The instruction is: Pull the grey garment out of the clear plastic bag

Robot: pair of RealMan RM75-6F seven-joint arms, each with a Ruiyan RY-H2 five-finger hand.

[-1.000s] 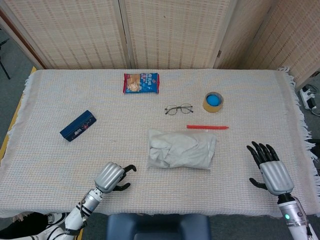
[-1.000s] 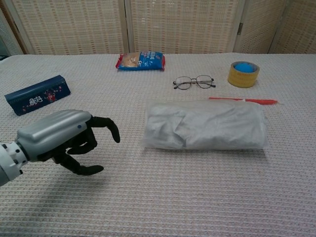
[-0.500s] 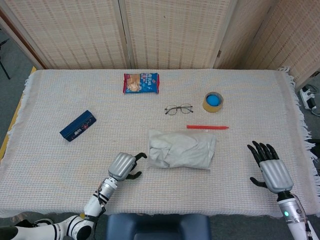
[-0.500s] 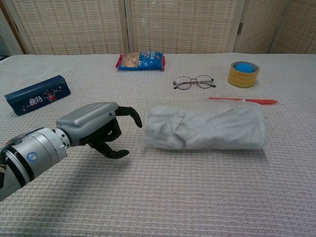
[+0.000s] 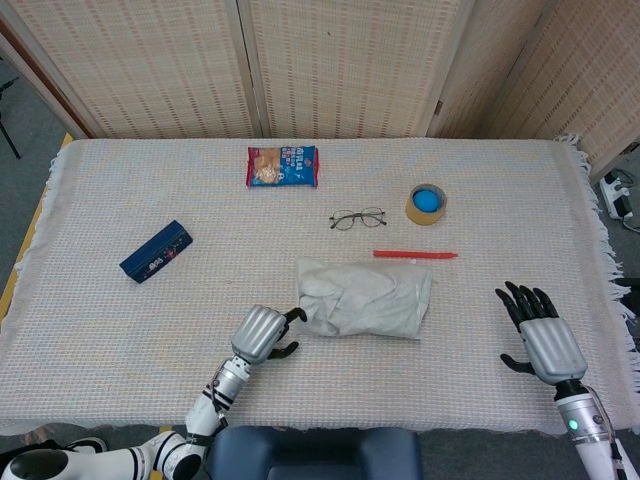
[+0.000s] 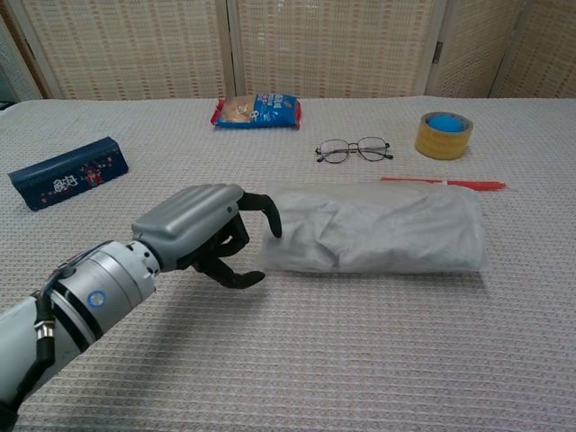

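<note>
Grey garment [image 5: 362,298] sits sealed in the clear plastic bag [image 6: 463,236], mid-surface. Left hand [image 6: 209,231] at the bag's left end, fingers curled, gripping nothing yet. Right hand [image 5: 541,335] spread, well apart. Step: approach. Next: pinch the bag's end, find its opening.

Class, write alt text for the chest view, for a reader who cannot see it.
The robot's left hand reaches with curled fingers to the left end of a clear plastic bag holding a grey garment, on a white woven tablecloth. Behind lie glasses, tape, a red pen, a snack packet and a blue box.
</note>
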